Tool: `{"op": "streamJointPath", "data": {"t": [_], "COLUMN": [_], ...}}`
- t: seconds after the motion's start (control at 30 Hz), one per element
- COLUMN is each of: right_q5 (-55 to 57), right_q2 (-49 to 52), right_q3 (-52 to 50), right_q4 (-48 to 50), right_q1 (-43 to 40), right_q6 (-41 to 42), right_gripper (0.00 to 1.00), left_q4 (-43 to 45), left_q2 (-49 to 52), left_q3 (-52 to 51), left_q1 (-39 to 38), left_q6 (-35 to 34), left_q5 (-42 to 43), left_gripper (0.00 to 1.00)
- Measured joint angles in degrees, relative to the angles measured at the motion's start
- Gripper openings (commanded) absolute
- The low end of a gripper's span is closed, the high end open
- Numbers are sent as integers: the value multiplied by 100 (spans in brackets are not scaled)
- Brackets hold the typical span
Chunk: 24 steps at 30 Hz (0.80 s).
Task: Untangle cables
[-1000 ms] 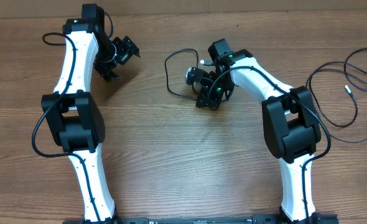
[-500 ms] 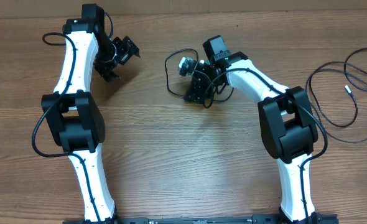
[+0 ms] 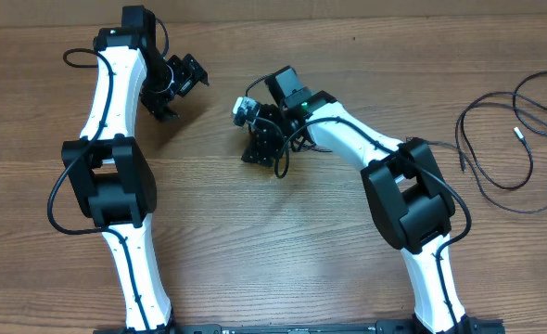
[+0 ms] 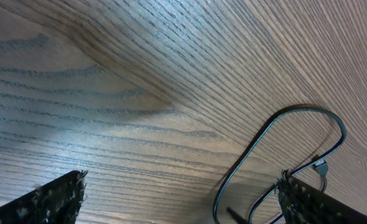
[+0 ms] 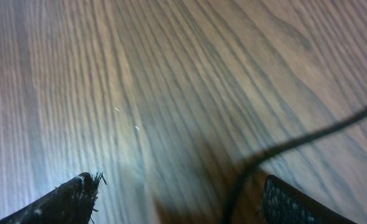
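- Your right gripper (image 5: 180, 190) has its fingers spread wide. A cable (image 5: 320, 132) crosses the lower right of its wrist view, unclamped.
- Centre that cable between the fingers before closing; then, I'd judge, draw it out slowly.
- Left gripper (image 4: 180, 186) gapes too, and a cable loop (image 4: 305, 109) lies at lower right.
- No readable writing anywhere.

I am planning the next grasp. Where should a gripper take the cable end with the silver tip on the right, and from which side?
Grip just behind the silver tip, from straight above: it lies flat, apart from the other cords, so probably easiest there.
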Motion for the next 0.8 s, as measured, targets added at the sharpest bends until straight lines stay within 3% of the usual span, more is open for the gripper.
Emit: {"op": "streamJointPath", "data": {"t": [0.1, 0.17, 0.8], "right_q5": [-7, -9, -7], "right_q2": [0, 0, 2], "right_q3": [0, 0, -2], "right_q4": [33, 37, 63], "right_q1": [59, 61, 59], "right_q6": [177, 275, 361], "right_gripper": [87, 100, 100], "left_q4": [-2, 0, 0], "left_q2": [0, 0, 0], "left_q3": [0, 0, 0], "left_q1": [0, 0, 0], "left_q6": [0, -2, 0], "left_q5": [0, 0, 0], "left_gripper": [100, 99, 100]}}
